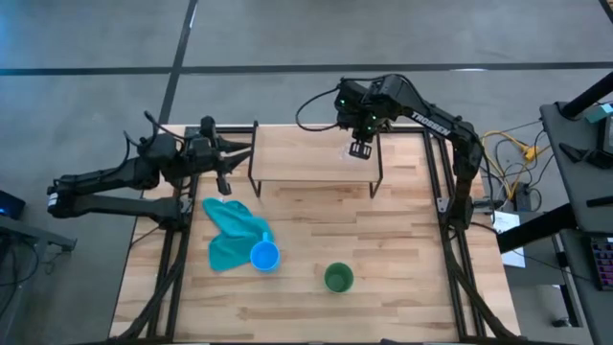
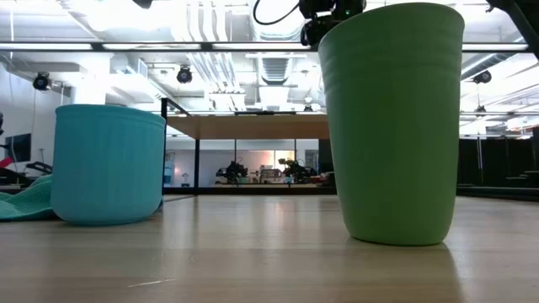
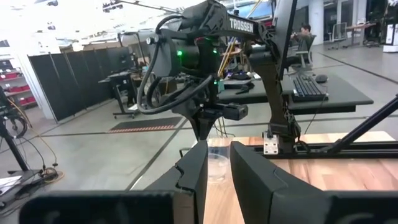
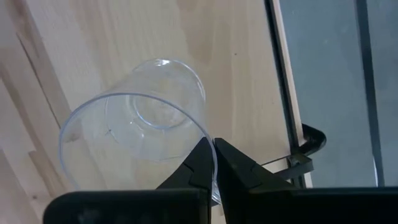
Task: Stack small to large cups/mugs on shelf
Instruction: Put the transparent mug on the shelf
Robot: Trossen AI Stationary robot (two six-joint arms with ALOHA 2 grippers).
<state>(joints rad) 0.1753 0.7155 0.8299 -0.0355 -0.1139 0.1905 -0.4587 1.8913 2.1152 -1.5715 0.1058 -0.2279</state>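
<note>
The clear glass cup (image 4: 146,118) is over the right part of the light-wood shelf (image 1: 306,153), mouth up. My right gripper (image 1: 359,150) is above it, shut on its rim. My left gripper (image 1: 225,172) is beside the shelf's left end, a little open and empty; its wrist view (image 3: 219,149) looks along the shelf at the glass cup (image 3: 217,167). The blue cup (image 1: 265,256) stands on the table against the teal cloth (image 1: 230,235). The green cup (image 1: 338,278) stands upright on the table near the front. My right gripper pinches the glass cup's rim (image 4: 202,127) between its two fingers, one finger inside the cup and one outside. The fingers come from above, pointing down. The cup is upright over the shelf board; whether its base rests on the board, I cannot tell.
The shelf's black legs (image 1: 254,177) stand on the table's far half. In the low view the green cup (image 2: 392,126) and the blue cup (image 2: 109,164) stand close in front, the shelf (image 2: 244,126) behind them. Bare tabletop (image 1: 431,249) lies to the right.
</note>
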